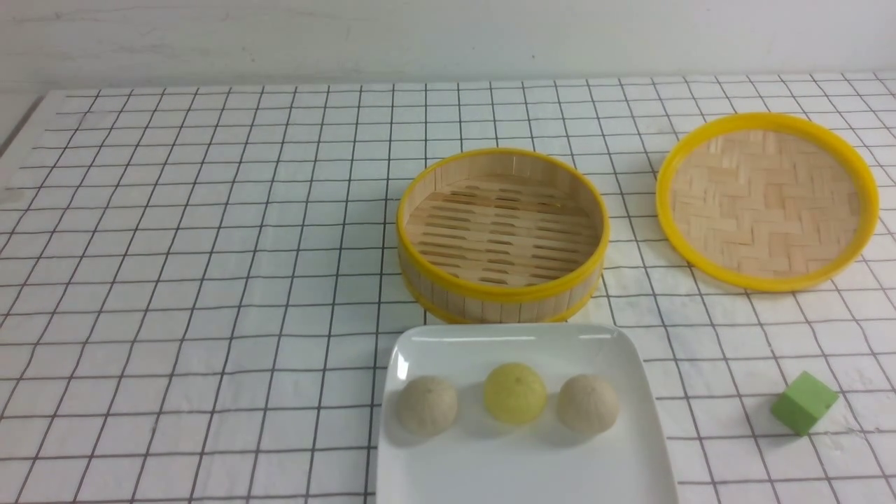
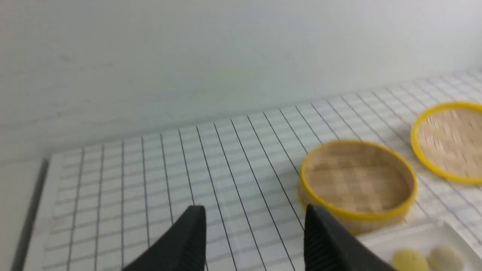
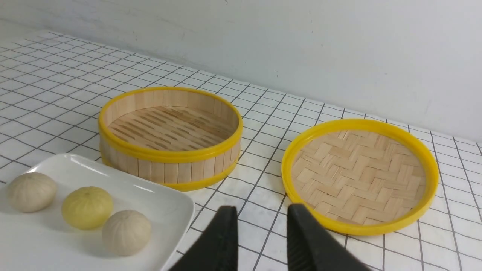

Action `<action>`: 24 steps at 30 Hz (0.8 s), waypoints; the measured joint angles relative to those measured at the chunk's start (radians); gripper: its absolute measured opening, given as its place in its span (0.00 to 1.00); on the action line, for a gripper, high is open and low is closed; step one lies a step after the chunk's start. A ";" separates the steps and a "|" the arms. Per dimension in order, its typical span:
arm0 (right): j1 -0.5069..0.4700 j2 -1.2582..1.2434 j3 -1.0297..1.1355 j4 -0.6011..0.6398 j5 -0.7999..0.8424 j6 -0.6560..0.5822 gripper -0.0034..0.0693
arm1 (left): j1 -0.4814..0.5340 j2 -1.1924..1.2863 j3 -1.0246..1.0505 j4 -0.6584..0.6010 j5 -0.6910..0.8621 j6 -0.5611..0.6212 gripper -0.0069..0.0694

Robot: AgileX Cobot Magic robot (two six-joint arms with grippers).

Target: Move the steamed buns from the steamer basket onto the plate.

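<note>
Three steamed buns set in a row on the plate, steamer basket placed just behind the plate, left end effector jaws spread wide, right end effector jaws narrowly parted, nothing gripped by either

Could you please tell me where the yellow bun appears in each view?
Front view: yellow bun low centre, middle of three on the plate.
Left wrist view: yellow bun at the picture's edge, blurred.
Right wrist view: yellow bun mid-row on the plate.
Shared landmark: the empty steamer basket behind the plate.
</note>
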 joint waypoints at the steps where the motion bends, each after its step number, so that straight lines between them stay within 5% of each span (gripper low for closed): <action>1: 0.000 0.000 0.000 0.001 0.000 0.000 0.35 | 0.000 -0.065 0.141 -0.028 -0.052 0.005 0.57; 5: 0.000 0.000 0.000 0.002 0.000 0.000 0.36 | 0.000 -0.192 0.360 -0.044 -0.151 0.006 0.54; 13: 0.000 0.000 0.000 0.002 0.000 0.000 0.37 | 0.000 -0.456 0.861 0.044 -0.591 -0.083 0.49; 24: 0.000 0.000 0.002 0.000 0.000 0.000 0.38 | 0.000 -0.479 1.007 0.129 -0.707 -0.260 0.49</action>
